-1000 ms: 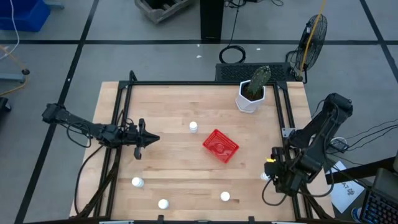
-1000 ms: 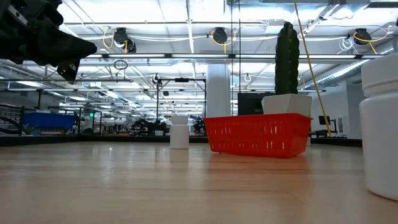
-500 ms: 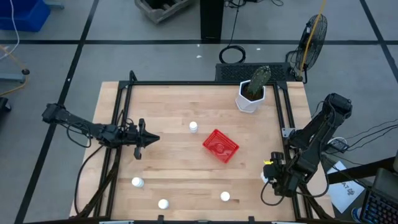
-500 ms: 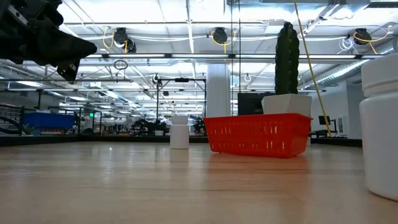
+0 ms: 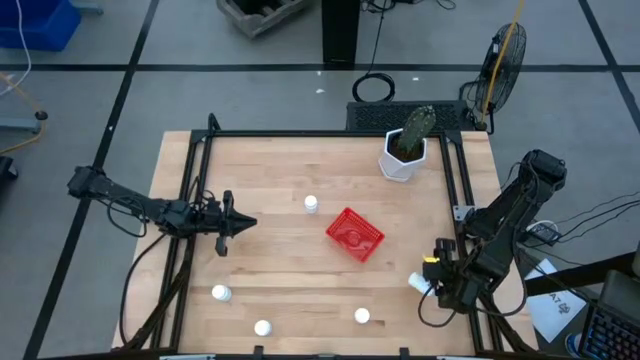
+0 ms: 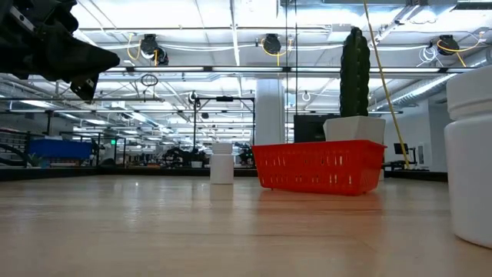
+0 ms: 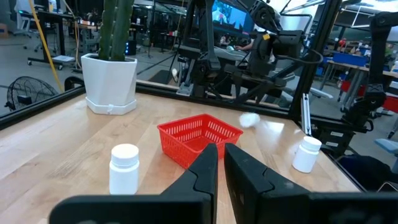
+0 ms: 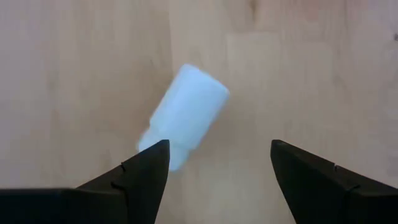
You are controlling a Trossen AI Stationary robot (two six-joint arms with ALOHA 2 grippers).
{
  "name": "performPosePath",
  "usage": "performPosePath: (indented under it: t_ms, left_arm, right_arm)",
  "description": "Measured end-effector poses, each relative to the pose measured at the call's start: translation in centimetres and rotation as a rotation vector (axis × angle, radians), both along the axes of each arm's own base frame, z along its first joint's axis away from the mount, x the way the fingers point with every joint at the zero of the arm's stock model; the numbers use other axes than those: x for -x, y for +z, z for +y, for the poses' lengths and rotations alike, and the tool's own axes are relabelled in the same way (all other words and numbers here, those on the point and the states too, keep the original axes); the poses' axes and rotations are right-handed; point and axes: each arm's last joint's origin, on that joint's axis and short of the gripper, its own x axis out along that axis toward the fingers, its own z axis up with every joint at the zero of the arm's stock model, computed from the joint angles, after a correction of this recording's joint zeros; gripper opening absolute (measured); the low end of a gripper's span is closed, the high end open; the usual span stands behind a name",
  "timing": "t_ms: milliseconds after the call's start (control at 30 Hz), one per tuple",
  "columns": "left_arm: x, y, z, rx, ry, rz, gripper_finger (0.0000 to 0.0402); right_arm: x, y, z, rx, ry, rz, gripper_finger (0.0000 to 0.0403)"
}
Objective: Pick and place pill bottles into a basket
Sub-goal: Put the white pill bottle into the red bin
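Right now my right gripper hangs over the table's right edge near the front corner, jaws spread wide, with a tipped pill bottle on the wood between them, ungripped. My left gripper waits near the left edge, jaws closed on nothing. Four more bottles stand about the red basket mid-table.
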Motion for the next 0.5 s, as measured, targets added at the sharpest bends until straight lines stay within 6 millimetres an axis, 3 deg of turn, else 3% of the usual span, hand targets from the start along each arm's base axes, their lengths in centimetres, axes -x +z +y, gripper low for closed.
performPosePath:
  t_ms: [300,500]
  left_arm:
    - [0.0,0.0,0.0,0.0,0.0,0.0,0.0033]
    - [0.0,0.0,0.0,0.0,0.0,0.0,0.0033]
  right_arm:
    - [-0.8,0.1,1.2,-0.158,-0.083,-0.083,0.027]
    - [-1.0,-1.8,1.9,-0.231,-0.125,-0.102,0.027]
